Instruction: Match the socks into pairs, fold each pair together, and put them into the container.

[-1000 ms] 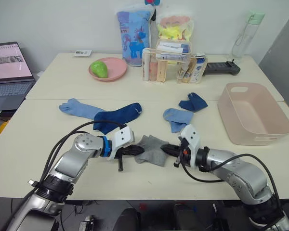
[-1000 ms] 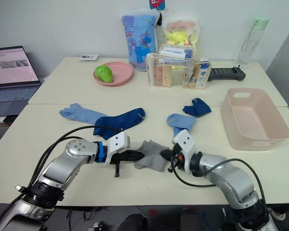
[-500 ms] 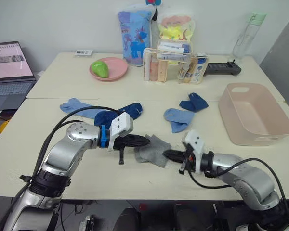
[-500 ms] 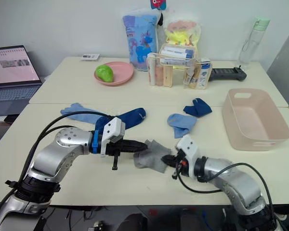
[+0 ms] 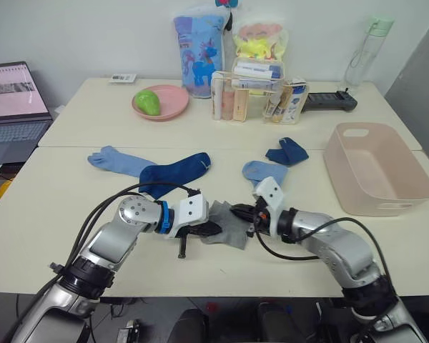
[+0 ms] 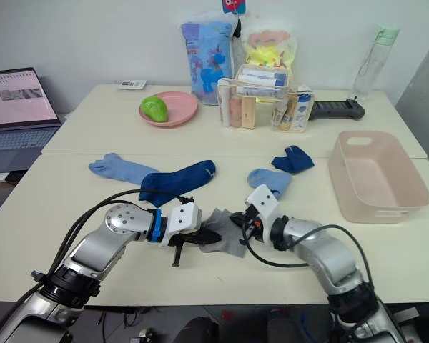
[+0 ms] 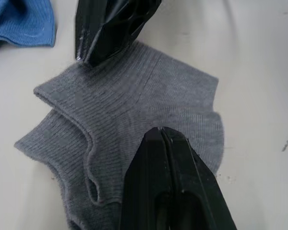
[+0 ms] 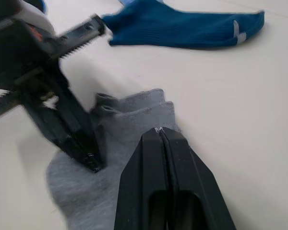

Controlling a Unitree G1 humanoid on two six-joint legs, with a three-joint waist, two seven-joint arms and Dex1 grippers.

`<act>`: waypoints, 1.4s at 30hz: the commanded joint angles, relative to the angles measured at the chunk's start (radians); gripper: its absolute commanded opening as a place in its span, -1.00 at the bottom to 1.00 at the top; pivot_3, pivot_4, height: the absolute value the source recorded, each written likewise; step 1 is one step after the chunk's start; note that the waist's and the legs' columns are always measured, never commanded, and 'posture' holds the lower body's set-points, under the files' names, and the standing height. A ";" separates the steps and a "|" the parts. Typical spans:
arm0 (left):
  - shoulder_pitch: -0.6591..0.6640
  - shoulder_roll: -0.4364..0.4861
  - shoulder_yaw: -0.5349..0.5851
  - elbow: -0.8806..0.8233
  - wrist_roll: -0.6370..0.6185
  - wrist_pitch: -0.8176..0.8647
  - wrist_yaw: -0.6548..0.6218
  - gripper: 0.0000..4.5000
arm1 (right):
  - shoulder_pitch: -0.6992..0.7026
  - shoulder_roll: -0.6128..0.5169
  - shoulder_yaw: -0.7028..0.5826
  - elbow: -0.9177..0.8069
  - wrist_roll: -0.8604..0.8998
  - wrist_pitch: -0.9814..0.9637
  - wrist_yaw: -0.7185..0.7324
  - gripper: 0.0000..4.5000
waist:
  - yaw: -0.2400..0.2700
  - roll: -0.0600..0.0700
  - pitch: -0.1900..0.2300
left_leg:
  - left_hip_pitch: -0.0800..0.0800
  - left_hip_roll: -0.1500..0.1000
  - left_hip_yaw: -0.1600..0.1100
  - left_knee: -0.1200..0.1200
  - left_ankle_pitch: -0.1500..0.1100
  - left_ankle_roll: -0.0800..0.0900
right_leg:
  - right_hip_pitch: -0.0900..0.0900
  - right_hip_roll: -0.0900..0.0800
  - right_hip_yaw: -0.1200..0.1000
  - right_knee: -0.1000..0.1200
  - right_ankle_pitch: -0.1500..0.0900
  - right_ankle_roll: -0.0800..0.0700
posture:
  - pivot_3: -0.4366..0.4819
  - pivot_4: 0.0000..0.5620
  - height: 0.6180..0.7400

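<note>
Both grippers — left [image 5: 209, 229], right [image 5: 237, 212] — closed, pressing the grey socks [image 5: 225, 225]; keep edges aligned, fold flat on the table [image 5: 71, 193].

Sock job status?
Done: nothing, container holds no socks. In hand: left claw and right claw, both shut, press on the stacked grey socks. Left: light blue and navy lie unpaired.
</note>
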 commanded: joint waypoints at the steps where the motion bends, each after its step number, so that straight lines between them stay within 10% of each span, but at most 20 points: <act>1: -0.001 0.007 0.010 -0.012 0.007 -0.006 -0.006 -1.00 | -0.021 0.018 0.002 0.068 -0.070 -0.029 -0.047 -0.97 | 0.000 0.000 0.000 | 0.000 0.000 0.000 0.000 0.000 0.000 | 0.000 0.000 0.000 0.000 0.000 0.000 | -0.05 -0.47 0.39; 16: -0.076 -0.049 0.091 -0.139 -0.131 0.215 0.046 -1.00 | 0.116 -0.058 -0.104 -0.213 0.071 -0.027 0.100 -0.97 | 0.001 0.000 0.000 | -0.004 0.000 -0.001 0.001 0.000 0.000 | -0.002 0.000 -0.001 0.000 0.000 0.000 | -0.05 -0.47 0.39; 30: -0.074 -0.062 0.050 0.085 -0.030 0.124 0.054 -1.00 | 0.199 -0.167 0.035 -0.181 -0.026 -0.080 0.179 -0.97 | 0.001 0.000 0.000 | -0.003 0.000 -0.001 0.001 0.000 0.000 | -0.002 0.000 0.000 0.000 0.000 0.000 | -0.05 -0.47 0.39; 42: -0.027 -0.011 0.102 -0.042 -0.115 0.118 -0.008 -1.00 | 0.240 -0.187 -0.127 -0.316 0.024 -0.059 0.115 -0.97 | 0.001 0.000 0.000 | -0.004 0.000 -0.001 0.001 0.000 -0.001 | -0.002 -0.001 -0.001 0.001 0.000 0.000 | -0.05 -0.47 0.39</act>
